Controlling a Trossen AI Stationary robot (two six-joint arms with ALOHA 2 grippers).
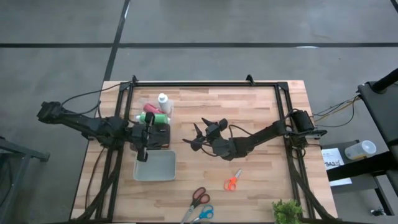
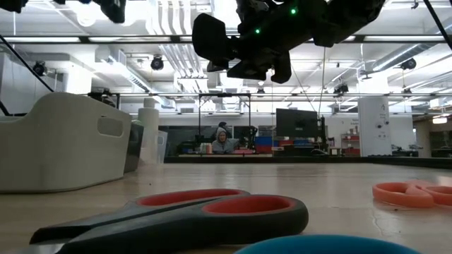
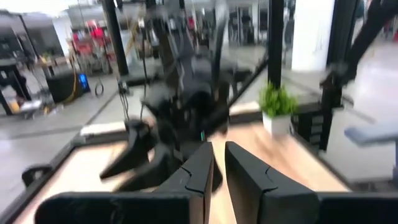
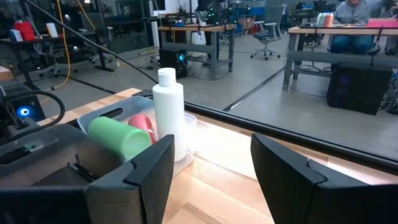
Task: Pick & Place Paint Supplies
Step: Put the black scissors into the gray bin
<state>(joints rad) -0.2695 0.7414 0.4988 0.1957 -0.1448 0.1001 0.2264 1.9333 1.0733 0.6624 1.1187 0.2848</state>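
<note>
My right claw hangs released over the middle of the worktop, jaws spread wide with nothing between them, facing the paint supplies. The white bottle stands upright. The green bottle lies on its side touching it, and the red bottle is tucked between and behind the two. All three seem to sit in a clear tub near the far left of the worktop. I can make out no brushes anywhere. My left claw hovers just beside those bottles, between them and the empty grey tray, and I cannot tell whether it is clenched on something or carrying nothing. The crowding worries me most. My two claws are near each other, though only the right one is aimed at the small cluster, so if both go in together they could knock wrists or block each other's line. The white bottle is tall and narrow, so a finger that clips its shoulder instead of straddling it would likely tip it onto the green one. The green bottle is round and lying down, so I would expect it to roll or squirt out of a pinch taken off-centre. With the bottles touching, there is little room to slip a finger between them without shoving a neighbour. The tub wall could also catch a low approach.
</note>
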